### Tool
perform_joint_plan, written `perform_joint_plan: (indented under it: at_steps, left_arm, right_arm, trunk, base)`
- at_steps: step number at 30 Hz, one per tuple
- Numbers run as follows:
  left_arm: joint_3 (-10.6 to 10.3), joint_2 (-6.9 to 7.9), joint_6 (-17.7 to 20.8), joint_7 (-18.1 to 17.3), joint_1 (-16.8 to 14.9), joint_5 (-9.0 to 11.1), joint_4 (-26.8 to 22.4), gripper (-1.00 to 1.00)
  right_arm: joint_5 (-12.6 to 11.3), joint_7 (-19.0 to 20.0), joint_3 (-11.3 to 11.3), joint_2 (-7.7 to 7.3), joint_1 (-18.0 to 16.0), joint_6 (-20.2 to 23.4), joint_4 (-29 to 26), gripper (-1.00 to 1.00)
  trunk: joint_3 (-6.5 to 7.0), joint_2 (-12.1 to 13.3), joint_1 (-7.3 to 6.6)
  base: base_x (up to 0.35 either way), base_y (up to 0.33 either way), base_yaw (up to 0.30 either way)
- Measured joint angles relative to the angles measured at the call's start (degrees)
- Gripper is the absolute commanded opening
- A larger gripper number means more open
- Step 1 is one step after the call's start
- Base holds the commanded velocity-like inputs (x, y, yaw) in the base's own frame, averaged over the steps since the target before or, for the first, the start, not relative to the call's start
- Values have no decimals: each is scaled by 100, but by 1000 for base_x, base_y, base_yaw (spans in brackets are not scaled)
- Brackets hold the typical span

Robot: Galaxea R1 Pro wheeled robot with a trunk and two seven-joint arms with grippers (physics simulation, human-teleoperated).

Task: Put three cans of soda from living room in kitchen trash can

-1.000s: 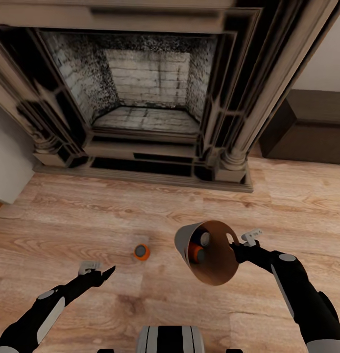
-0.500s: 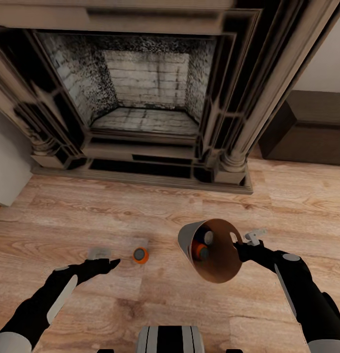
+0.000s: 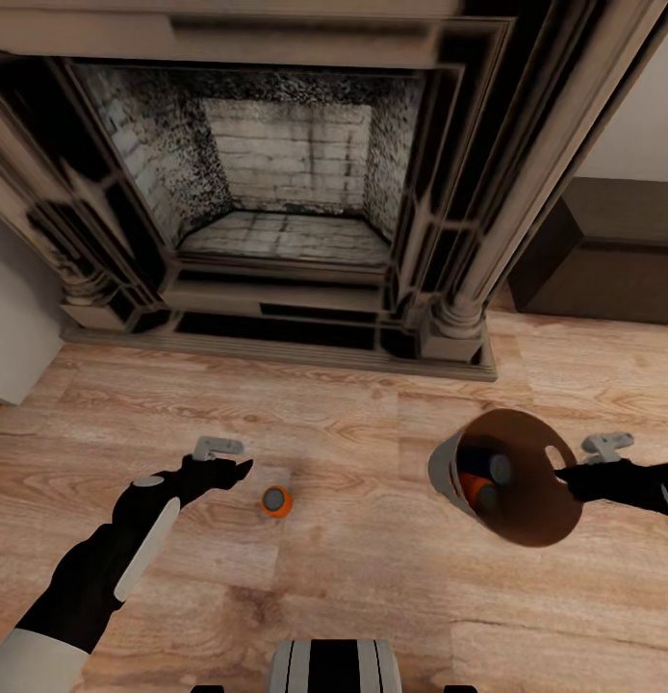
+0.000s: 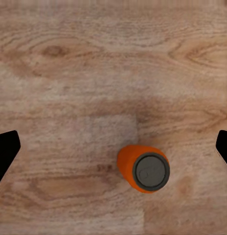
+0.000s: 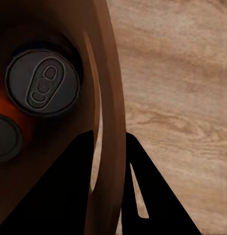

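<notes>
Left tool (image 3: 240,469) hangs with its two fingers spread wide over the light wood floor (image 3: 353,577), and in the left wrist view their dark tips sit at the two far edges with nothing between them but boards and the last orange soda can (image 4: 143,168). That can stands upright on the floor in front of the fireplace (image 3: 286,192), just beside my left tool and a little off its centre line, dark grey top facing up. I judge it light, rigid and thin-walled, with a smooth painted side that could slip or tip at a glancing touch, so I would centre over it and close across the middle of the cylinder rather than near the rim. My right tool (image 3: 563,474) is pinched on the rim of the trash can (image 3: 526,500), one finger inside the wall and one outside, near a slot handle cut-out. The bin is held tilted off the floor, its brown inside facing me, and two cans lie in it: an orange one (image 3: 476,491) and a darker one (image 3: 493,469). With the bin leaning like this its load could roll, so I would level it before carrying.
</notes>
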Motion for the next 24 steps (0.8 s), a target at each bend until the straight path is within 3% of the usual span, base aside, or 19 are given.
perform_joint_plan:
  at_steps: [1, 2, 3, 5, 7, 9, 12, 15, 19, 24]
  left_arm:
    - [1, -1, -7, 2, -1, -5, 5, 100]
    - [3, 3, 21, -4, -4, -4, 35, 100]
    - [4, 4, 42, -4, -4, -1, 34, 100]
    - [6, -9, 138, 12, -5, -2, 62, 100]
    - [5, -17, 148, 16, -2, -4, 72, 100]
    - [5, -26, 164, 12, -4, -7, 88, 100]
    - [3, -48, 162, 12, -4, -7, 95, 100]
    - [4, -85, 162, 15, -3, -7, 96, 100]
    - [-1, -136, 159, 11, 3, -7, 98, 100]
    - [-44, -150, 148, 1, 10, -6, 98, 100]
  right_arm:
    - [-3, 60, 0, -108, -11, 119, -47, -100]
    - [-88, 342, 158, -529, -70, 379, -146, -100]
    - [-193, 398, 29, -670, -69, 380, -172, -100]
    - [-75, 528, -194, -881, -95, 373, -138, -100]
    - [193, 519, -390, -906, -106, 246, -168, -100]
    - [53, 566, -573, -973, -105, 327, -174, -100]
    - [-136, 638, -636, -1106, -108, 376, -219, -100]
    - [6, 711, -658, -1210, -106, 333, -228, -100]
    - [-34, 769, -700, -1310, -105, 354, -239, -100]
    - [-8, 773, -947, -1399, -108, 342, -242, -100]
  trunk:
    - [0, 0, 0]
    - [-1, 0, 1]
    - [-1, 0, 0]
    - [-18, -38, 22]
    - [-53, -119, 66]
    - [-92, -199, 110]
    - [-158, -319, 176]
    - [-232, -439, 242]
    - [-334, -600, 330]
    - [-466, -800, 440]
  base:
    - [0, 0, 0]
    - [0, 0, 0]
    - [0, 0, 0]
    - [0, 0, 0]
    - [0, 0, 0]
    - [0, 0, 0]
    - [0, 0, 0]
    - [0, 0, 0]
    - [0, 0, 0]
    - [0, 0, 0]
